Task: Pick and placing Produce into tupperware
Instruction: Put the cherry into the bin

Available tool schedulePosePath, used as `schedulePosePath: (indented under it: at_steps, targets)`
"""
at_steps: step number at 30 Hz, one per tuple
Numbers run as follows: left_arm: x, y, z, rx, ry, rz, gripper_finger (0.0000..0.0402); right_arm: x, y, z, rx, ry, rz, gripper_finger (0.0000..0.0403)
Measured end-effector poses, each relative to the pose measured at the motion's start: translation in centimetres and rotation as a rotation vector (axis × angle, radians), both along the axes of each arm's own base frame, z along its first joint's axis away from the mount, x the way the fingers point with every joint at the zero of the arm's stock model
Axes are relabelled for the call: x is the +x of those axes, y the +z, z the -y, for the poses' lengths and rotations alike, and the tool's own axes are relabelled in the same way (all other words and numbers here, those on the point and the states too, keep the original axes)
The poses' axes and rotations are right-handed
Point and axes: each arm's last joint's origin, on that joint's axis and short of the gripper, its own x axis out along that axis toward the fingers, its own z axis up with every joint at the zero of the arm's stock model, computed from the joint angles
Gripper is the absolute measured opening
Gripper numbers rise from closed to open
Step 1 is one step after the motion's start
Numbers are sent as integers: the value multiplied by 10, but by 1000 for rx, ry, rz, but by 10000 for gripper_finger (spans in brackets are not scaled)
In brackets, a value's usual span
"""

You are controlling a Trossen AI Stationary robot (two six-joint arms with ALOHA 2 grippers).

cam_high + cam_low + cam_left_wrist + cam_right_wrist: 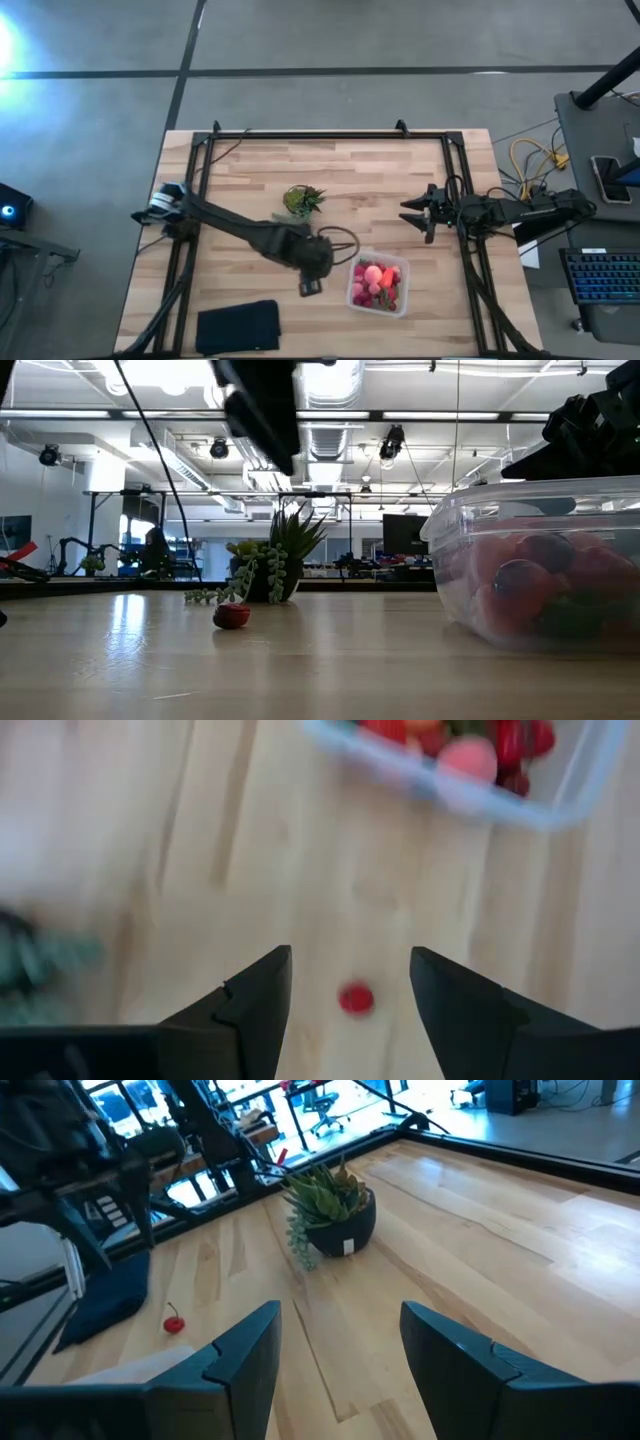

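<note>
High view first: we see the tupperware (379, 285) sitting toward the near right part of the wooden table (330, 190), already holding a heap of red and pink produce (372, 282) with a peach-pink round piece among it. In the left wrist view, one small red berry (355, 998) lies loose on the bare wood, apart from the box, and it shows directly between the spread fingers of the left gripper (350, 990), which hovers above it, released and empty. From the low view that berry (232, 616) rests in front of the potted green plant (272, 565). We find the right gripper (420, 217) waiting over the table's right side, jaws parted, gripping nothing. A flat black pad (238, 327) lies at the near left edge.
</note>
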Motion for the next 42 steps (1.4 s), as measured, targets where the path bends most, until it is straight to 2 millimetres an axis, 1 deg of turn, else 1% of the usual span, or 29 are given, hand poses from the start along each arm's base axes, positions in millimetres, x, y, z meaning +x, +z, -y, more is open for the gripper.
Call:
schedulePosePath:
  at_steps: [3,4,7,12,18,22,28,31,37,42]
  targets:
    - [-19,-14,5,-66,52,-16,190,0,0,0,-1,0,-4,199]
    - [-25,-22,7,-74,63,-23,190,0,0,0,-1,0,-5,199]
    - [-34,-40,13,-116,99,-9,190,0,-1,0,-1,0,-6,199]
    - [-44,-57,13,-121,131,-45,190,0,-1,0,-1,0,-8,199]
    - [-38,-75,15,-132,124,-17,190,0,-1,0,-1,0,-8,199]
    - [-38,-88,16,-115,128,-57,190,0,-1,0,-1,0,-8,199]
    - [-35,-95,17,-117,127,-51,190,0,-1,0,-1,0,-8,199]
    - [-32,-93,19,-137,124,-12,190,0,-1,0,-1,0,-8,199]
    - [-35,-98,17,-129,126,-29,190,0,-1,0,-1,0,-8,199]
    - [-37,-106,17,-147,138,-17,190,0,-1,0,-1,0,-8,199]
